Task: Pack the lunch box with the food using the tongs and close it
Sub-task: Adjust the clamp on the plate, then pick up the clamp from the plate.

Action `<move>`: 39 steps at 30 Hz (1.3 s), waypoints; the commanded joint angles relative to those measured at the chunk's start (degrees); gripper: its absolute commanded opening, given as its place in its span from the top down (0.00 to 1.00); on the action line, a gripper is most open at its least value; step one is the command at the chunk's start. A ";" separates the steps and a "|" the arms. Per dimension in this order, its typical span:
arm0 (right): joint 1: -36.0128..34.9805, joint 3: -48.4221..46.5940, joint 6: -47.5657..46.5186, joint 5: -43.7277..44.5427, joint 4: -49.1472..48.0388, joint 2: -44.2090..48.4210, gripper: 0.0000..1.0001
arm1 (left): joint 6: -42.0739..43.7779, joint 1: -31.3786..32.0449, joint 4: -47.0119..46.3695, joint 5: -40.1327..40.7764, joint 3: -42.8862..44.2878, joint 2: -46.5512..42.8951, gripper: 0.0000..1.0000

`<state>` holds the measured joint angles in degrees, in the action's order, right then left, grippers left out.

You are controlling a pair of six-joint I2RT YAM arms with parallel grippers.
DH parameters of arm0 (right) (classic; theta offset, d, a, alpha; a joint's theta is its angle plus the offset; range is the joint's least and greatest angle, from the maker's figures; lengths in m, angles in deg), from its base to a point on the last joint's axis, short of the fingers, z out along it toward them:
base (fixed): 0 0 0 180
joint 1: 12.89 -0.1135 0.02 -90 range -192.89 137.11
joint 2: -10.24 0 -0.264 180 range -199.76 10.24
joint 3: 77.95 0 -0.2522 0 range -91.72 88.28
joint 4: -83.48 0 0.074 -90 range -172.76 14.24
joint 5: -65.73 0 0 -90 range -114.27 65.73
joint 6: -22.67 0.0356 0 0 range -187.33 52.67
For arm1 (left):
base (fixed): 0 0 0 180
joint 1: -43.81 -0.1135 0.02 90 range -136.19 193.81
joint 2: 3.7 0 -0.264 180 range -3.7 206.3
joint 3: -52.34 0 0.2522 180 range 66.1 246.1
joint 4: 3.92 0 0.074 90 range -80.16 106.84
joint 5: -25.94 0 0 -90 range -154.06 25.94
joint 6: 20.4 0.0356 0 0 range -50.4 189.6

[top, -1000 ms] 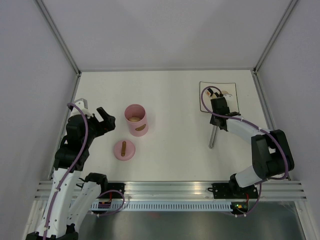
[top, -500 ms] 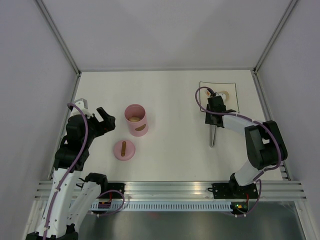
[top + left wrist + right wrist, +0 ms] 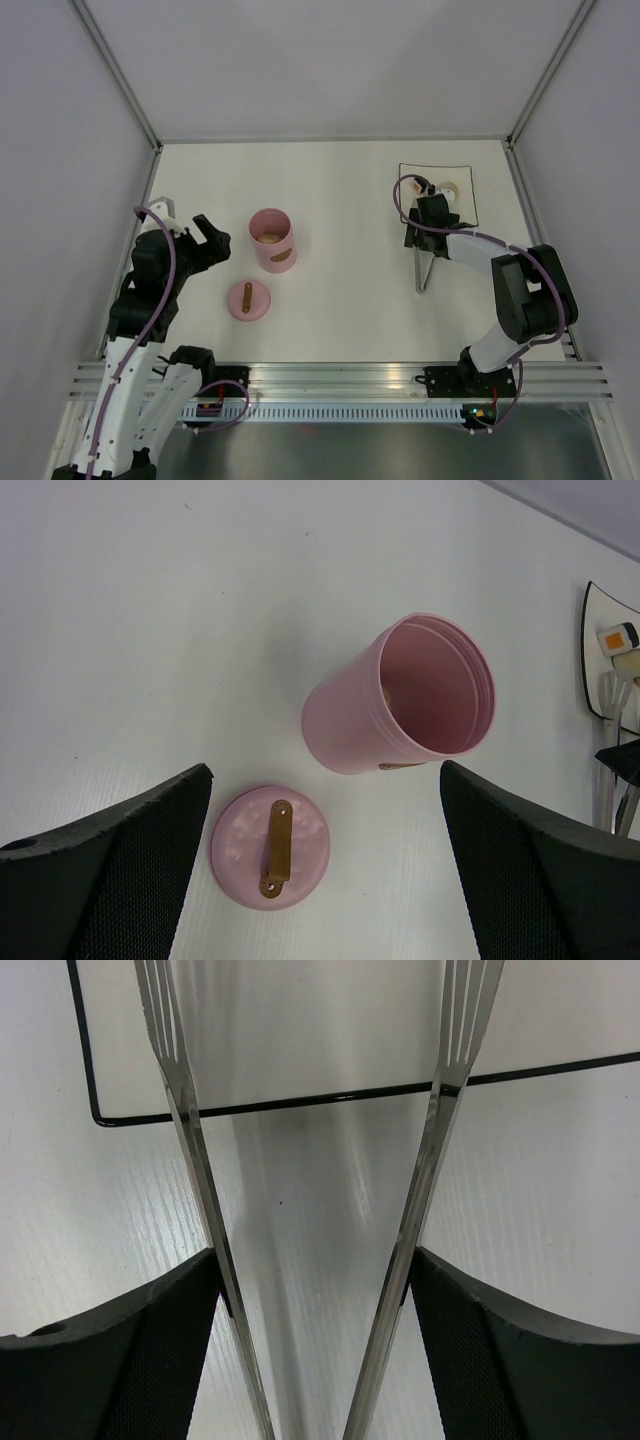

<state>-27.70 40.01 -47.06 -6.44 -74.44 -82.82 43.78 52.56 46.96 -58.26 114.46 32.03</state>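
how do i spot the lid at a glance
Look at the left half of the white table. Just nearer the left arm's base than the upright pink pot lies the lid. Unlike the pot, it is flat, with a brown bar handle.

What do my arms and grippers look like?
The left arm and right arm have white shells, black joints and a purple cable looped along each. The left gripper and right gripper are black, their broad fingers lined with fine mesh texture.

open pink pot [image 3: 395, 705] standing upright, lid [image 3: 270, 847] flat on the table just beside it, handle up, black fingers [image 3: 110, 880] spread wide
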 commanded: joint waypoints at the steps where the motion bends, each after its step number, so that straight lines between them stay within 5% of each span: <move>1: -0.22 1.33 2.31 0.46 -2.34 3.23 0.18 | 2.18 0.12 -2.14 -0.53 -0.37 -0.48 0.00; 22: -0.31 7.75 7.85 -1.04 -6.29 2.71 0.15 | 2.18 0.04 -2.23 -0.62 -0.37 -0.48 0.00; 32: -0.31 6.88 7.15 1.07 -4.45 2.18 0.51 | 2.27 0.04 -2.14 -0.44 -0.37 -0.13 0.00; 39: -0.22 1.08 5.13 1.08 1.79 6.47 0.58 | 2.27 0.12 -2.06 -0.53 -0.37 0.05 0.00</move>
<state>-27.68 44.97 -40.67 -5.83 -75.56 -79.74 43.78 52.56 46.96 -58.26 114.46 31.94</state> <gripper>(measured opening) 0.429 0.994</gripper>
